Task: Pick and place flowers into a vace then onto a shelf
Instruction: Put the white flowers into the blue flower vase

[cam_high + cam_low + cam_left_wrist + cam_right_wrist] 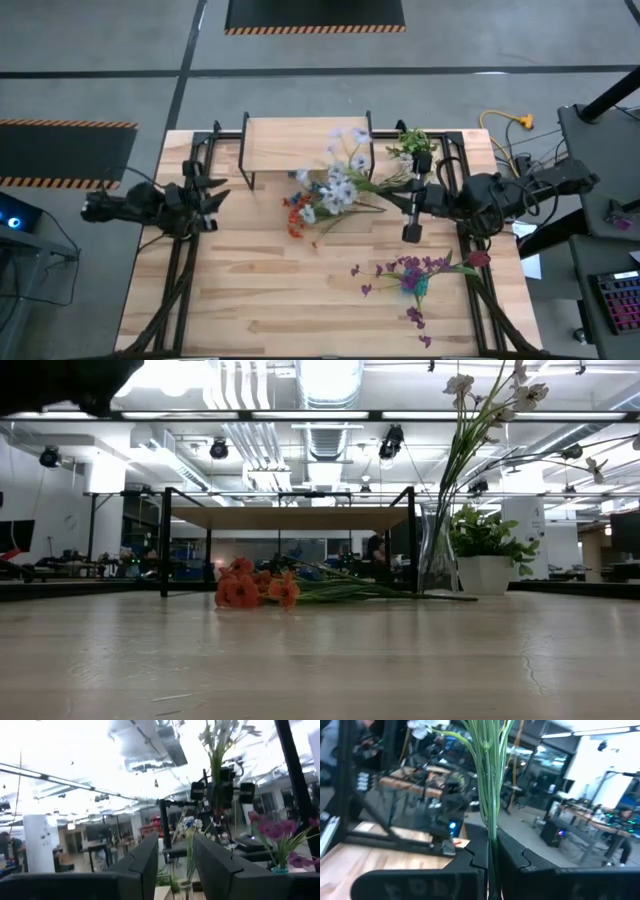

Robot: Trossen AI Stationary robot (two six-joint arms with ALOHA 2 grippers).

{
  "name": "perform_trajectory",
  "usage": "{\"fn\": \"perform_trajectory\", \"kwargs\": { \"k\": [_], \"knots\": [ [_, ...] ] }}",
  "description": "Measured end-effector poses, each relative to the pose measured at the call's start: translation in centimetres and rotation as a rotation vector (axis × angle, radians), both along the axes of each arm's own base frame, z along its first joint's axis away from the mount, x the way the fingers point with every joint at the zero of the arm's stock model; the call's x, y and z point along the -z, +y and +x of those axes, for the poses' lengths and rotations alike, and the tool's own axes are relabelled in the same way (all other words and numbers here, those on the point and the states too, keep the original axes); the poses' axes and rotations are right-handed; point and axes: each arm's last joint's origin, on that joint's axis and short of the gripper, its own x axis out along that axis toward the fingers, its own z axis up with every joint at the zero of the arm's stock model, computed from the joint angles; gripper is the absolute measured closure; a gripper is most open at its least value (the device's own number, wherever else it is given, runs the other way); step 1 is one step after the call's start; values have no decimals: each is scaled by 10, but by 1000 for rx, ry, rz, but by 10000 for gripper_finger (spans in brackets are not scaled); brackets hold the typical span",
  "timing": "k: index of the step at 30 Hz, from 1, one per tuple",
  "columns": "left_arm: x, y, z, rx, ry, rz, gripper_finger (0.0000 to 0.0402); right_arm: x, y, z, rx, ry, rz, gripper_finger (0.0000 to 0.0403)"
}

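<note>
My right gripper (398, 190) stands level above the table, right of the shelf (300, 145), and is shut on thin green flower stems (490, 785). White and blue blooms (340, 185) show in front of the shelf, with green stems running toward that gripper. In the low view a glass vase (435, 560) stands on the table by the shelf's right leg, holding tall stems with white blooms (520, 395). Orange flowers (295, 215) lie on the table before the shelf. Purple flowers (410, 270) lie at the near right. My left gripper (222, 196) is open and empty at the table's left side. My right gripper pinches a small bunch of green stems (491, 827) between its two fingers. The fingers (512, 855) are level, come from the table's right side and lie across the stems. The stems rise from the fingers to white blooms (420, 726). The fingers hide the stems' lower ends.
A leafy potted plant (415, 140) in a white pot (485, 575) stands at the far right, beside the shelf. A dark red bloom (480, 258) lies near the table's right edge. The near left of the tabletop (240, 290) is bare wood.
</note>
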Motion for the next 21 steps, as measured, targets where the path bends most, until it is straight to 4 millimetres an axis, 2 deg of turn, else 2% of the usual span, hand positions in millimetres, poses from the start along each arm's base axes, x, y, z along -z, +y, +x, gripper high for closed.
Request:
{"fn": "perform_trajectory", "kwargs": {
  "k": [3,13,19,21],
  "knots": [
    [17,0,4,-12,27,5,295,9,-8,0,34,-55,14,392],
    [8,2,1,-72,78,-9,295,16,-8,-1,-24,-180,20,392],
    [3,3,-2,-53,187,-64,295,25,-7,1,-77,-171,103,392],
    [7,3,-2,-49,237,-77,295,29,-6,1,-91,-181,134,392]
  ]
}}
